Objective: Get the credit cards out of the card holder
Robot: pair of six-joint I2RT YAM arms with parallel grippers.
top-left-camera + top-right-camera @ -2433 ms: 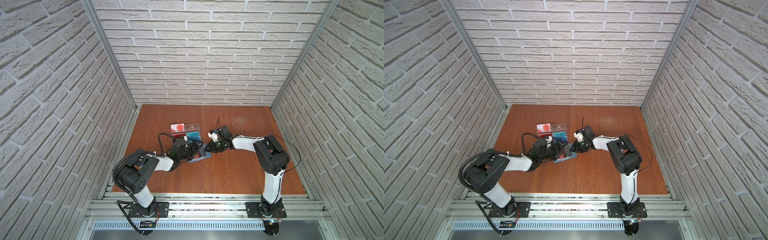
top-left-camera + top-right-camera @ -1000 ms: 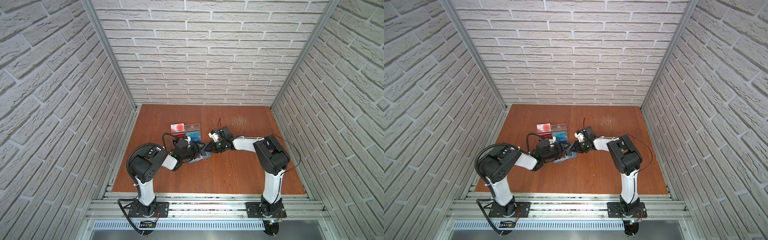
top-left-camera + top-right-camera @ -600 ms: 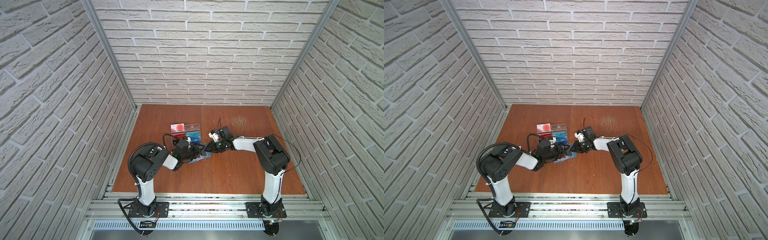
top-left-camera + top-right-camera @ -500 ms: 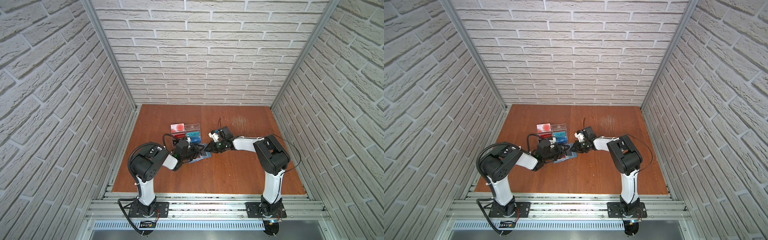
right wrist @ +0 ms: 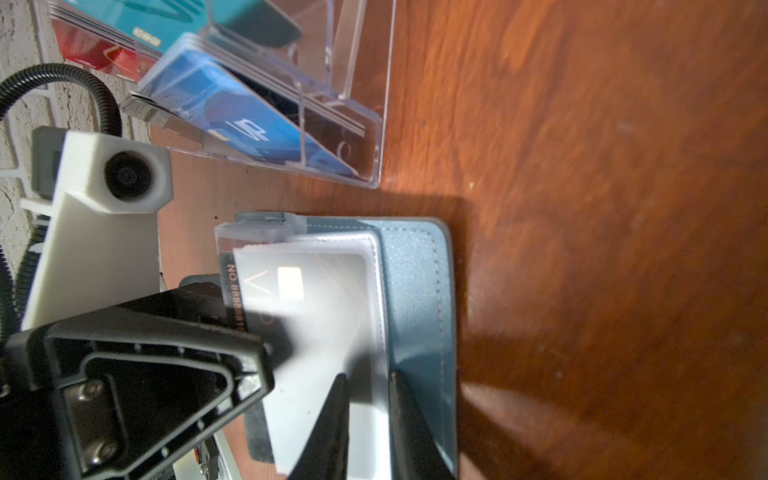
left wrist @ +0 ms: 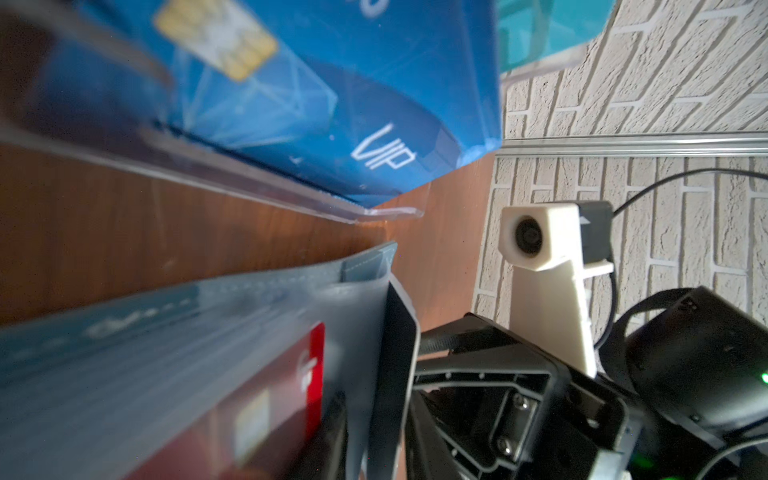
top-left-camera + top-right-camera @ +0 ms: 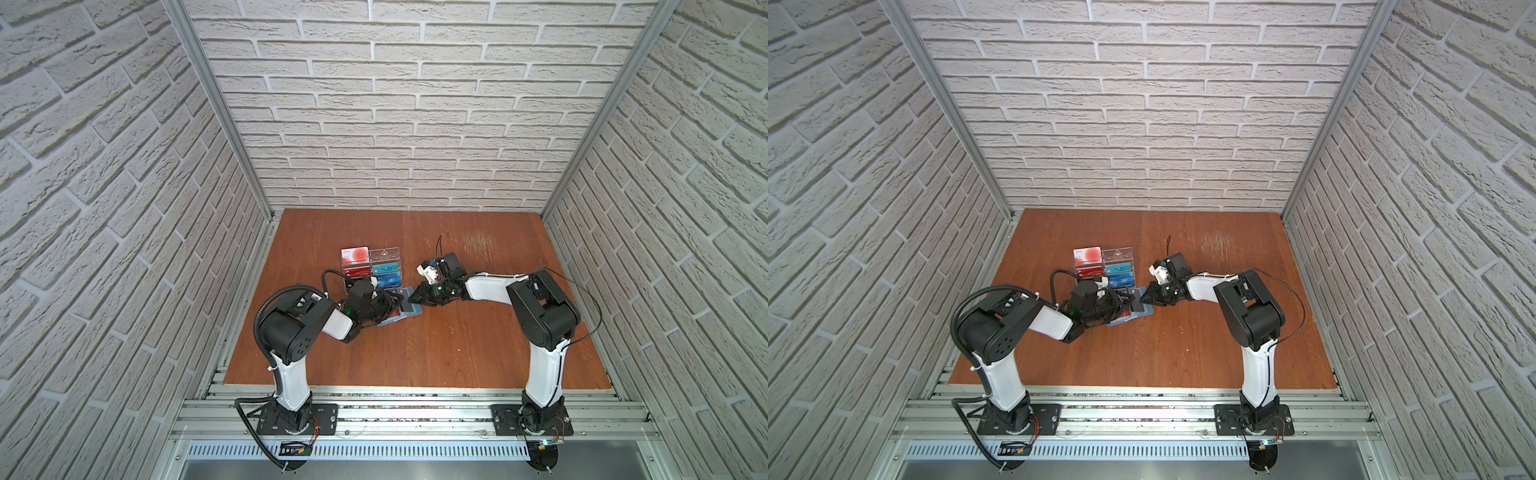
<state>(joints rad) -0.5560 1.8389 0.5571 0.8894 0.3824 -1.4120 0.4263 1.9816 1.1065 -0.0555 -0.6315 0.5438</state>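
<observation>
The slate-blue card holder [image 5: 419,291] lies open on the table in front of the rack, seen in both top views [image 7: 390,321]. A dark grey credit card [image 5: 316,282] sticks partly out of one of its clear sleeves. A red credit card [image 6: 266,411] sits in another sleeve. My left gripper [image 6: 365,453] comes in from the left [image 7: 392,302], its jaws drawn in on the dark card's free edge. My right gripper [image 5: 368,390] reaches in from the right [image 7: 417,297], shut on the clear sleeve page by the holder's cover.
A clear acrylic rack [image 7: 384,253] stands just behind the holder, holding blue, teal and red cards and a white card with a red circle [image 7: 355,254]. Its front wall [image 5: 357,104] is close to both grippers. Brick walls enclose the table.
My left gripper's jaws have narrowed from wide to close around the dark card's edge. The right gripper has kept its hold and not moved.
</observation>
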